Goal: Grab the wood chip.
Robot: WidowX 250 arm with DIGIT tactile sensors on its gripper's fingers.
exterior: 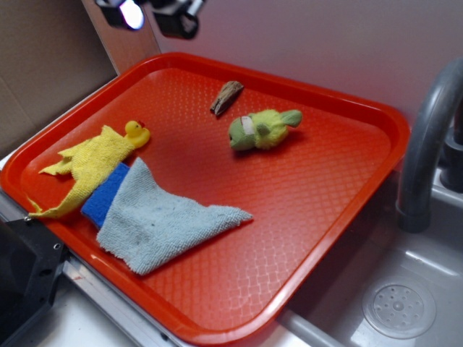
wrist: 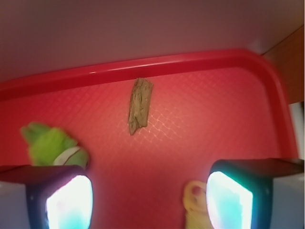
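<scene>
The wood chip [exterior: 226, 97] is lying flat on the red tray [exterior: 340, 217], near the tray's far rim and just beside the green plush toy [exterior: 262, 129], apart from it and not touching. In the wrist view the wood chip [wrist: 140, 106] is sitting ahead of the gripper [wrist: 150, 200], roughly centred between the two lit fingertips [wrist: 69, 202], with the plush toy [wrist: 52, 145] off to one side.

The jaws are standing wide apart and holding nothing, and in the exterior view the gripper [exterior: 152, 13] is hanging high over the tray's far corner, well above the chip.

The chip is looking like a rough, dry, bark-like sliver: probably very light, stiff, and grippy rather than slippery, though thin enough that its ragged ends could be crumbling under a hard squeeze. Because it is lying low against the textured tray, the fingertips are likely needing to come right down to the surface to get around it.

Its long axis is running nearly straight away from the wrist camera, leaning slightly, with the wider end toward the rim and the narrower, jagged end pointing back toward the gripper. In the exterior view the same axis is slanting diagonally toward the far rim. The best hold is seeming to be across the narrow width at mid-length, the jaws closing side to side across the axis, which the present finger line is already suiting fairly well
</scene>
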